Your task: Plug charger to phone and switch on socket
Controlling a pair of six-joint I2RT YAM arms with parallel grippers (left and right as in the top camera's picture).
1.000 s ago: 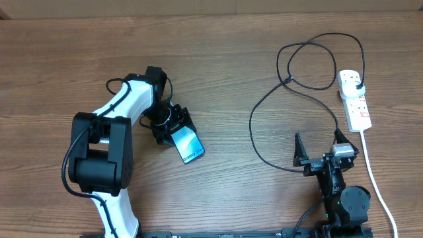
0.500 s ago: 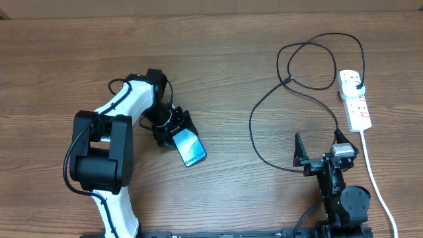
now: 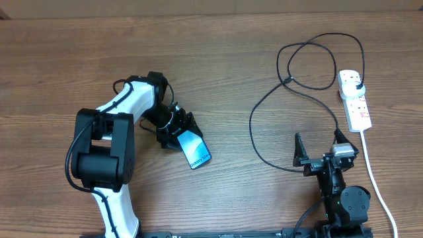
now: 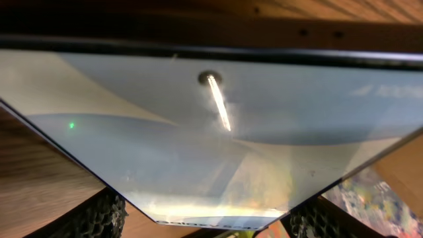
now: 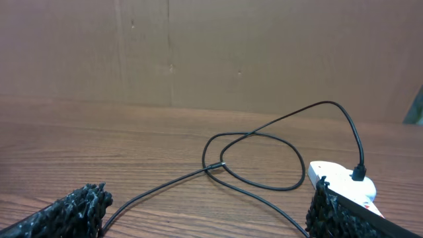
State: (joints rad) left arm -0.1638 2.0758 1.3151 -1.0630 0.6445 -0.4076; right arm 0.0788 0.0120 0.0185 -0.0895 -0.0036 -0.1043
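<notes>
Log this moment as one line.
left gripper: shut on phone | right gripper: open, empty | charger: plugged in socket, not in phone

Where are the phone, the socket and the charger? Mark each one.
phone (image 3: 195, 150): overhead view, middle of its lit screen.
socket (image 3: 357, 107): overhead view, middle of its white body.
charger (image 3: 250, 129): overhead view, leftmost bend of the thin black cable.

One wooden table (image 3: 211, 53). Two robot arms: the left arm (image 3: 117, 106) at lower left of the frame, the right arm (image 3: 336, 182) at lower right. One phone (image 3: 195, 150), centre left. One black charger cable (image 3: 251, 124) and one white power strip (image 3: 355, 100), upper right.
</notes>
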